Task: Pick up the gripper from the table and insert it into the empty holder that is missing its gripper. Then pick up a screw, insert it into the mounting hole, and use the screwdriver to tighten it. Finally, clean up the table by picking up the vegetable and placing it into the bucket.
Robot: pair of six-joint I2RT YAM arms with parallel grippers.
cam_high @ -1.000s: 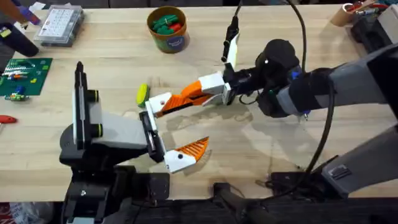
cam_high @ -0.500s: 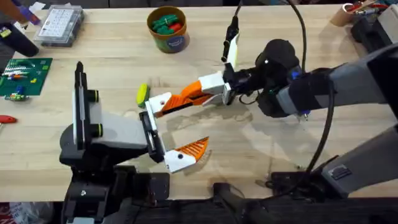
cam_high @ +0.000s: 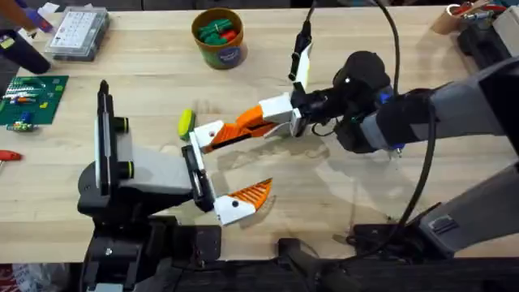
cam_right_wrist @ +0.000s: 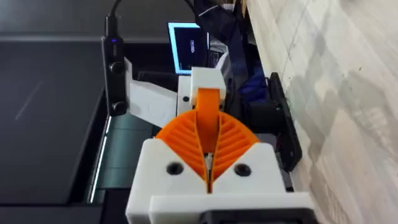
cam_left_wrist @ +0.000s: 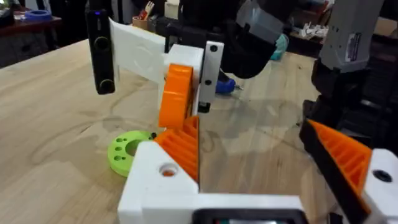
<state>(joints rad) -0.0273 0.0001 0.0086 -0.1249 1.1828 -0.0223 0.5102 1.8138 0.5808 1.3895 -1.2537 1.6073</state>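
**Desk:** Where is the part?

**Arm:** The wedge-shaped orange ribbed gripper with its white plastic base block (cam_high: 211, 134) sits at the far end of the black narrow bar holder (cam_high: 196, 172). The block seems to touch that end, though I cannot tell if it is seated. Its long axis runs crosswise to the holder, block at the bar, thin tip pointing away.

**Desk:** And your pincer?

**Arm:** My right gripper (cam_high: 253, 123) is clamped on that orange tip, pads pressed together around it, on the side away from the holder. I judge any push must follow that axis, straight toward the bar.

**Desk:** The other arm?

**Arm:** It carries the holder, spread wide and gripping nothing. Its one mounted orange finger (cam_high: 243, 199) is at the holder's near end. A yellow-green vegetable (cam_high: 186, 122) lies just beyond the far end.
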